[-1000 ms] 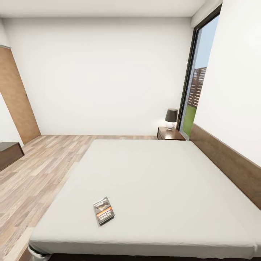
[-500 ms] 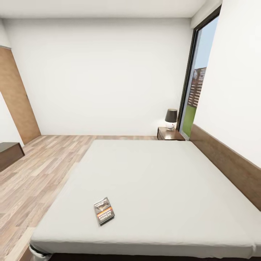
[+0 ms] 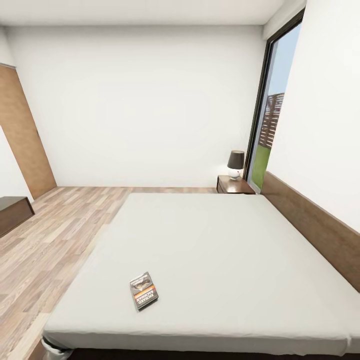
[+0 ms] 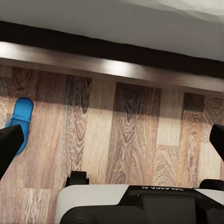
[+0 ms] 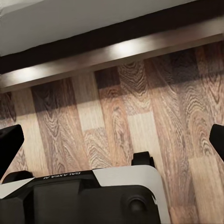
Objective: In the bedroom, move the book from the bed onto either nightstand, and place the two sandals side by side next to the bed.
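Wood-plank floor (image 4: 135,130) under both arms, each hanging low and pointing down beside the bed frame (image 4: 112,46). Left gripper (image 4: 112,140) with fingers (image 4: 9,144) spread wide, one dark tip at each side of the left wrist view, nothing between them. Right gripper (image 5: 112,140) the same: fingers (image 5: 9,142) wide apart, nothing held. Between each pair, part of the robot's white and black base (image 4: 140,203) visible.

One blue sandal (image 4: 21,116) flat on the floor just beside the left finger, near the bed frame, partly covered by that finger. Second sandal not to be found.

Book (image 3: 143,290) flat on the pale mattress of the bed (image 3: 210,250), near the closest long edge, toward the left side, cover up. Nightstand (image 3: 235,184) at the far corner by the window (image 3: 272,115), with a small lamp (image 3: 236,163) on top, well apart from the book.

Compared with half a second ago: almost no change, only a very slight shift of the whole head view; book in the same place on the bed.
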{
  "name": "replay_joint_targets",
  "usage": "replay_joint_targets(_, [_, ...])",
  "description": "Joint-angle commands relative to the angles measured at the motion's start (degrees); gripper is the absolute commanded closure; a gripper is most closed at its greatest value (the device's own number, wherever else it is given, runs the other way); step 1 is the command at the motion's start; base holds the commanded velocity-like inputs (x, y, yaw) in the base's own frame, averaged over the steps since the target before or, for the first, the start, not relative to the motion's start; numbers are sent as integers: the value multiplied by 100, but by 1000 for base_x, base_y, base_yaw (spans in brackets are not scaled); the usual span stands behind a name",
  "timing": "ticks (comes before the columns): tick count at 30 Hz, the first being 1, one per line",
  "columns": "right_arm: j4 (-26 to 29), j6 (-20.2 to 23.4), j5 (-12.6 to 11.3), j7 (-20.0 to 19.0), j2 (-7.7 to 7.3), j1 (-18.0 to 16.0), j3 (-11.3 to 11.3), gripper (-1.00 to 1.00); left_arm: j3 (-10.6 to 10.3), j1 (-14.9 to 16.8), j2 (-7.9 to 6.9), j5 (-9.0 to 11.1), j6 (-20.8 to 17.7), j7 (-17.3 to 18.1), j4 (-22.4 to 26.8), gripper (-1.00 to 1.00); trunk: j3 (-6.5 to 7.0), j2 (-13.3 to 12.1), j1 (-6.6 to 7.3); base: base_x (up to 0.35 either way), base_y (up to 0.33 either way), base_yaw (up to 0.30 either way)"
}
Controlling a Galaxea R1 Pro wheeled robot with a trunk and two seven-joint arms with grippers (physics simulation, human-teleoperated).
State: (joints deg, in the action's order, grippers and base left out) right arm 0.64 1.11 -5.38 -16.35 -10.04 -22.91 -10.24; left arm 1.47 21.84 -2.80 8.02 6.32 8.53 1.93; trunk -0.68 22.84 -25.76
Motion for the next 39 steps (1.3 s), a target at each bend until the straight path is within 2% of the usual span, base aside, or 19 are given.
replay_joint_targets(1, [-2,12,-56,-26,-1,-3,-13,-100,11,4,-1,51,10,35,-8,-100,-7,8,-3,0,0,0])
replay_joint_targets(39, [-2,12,-51,-32,-1,-3,-13,-100,11,4,-1,58,10,40,-8,-100,-7,8,-3,0,0,0])
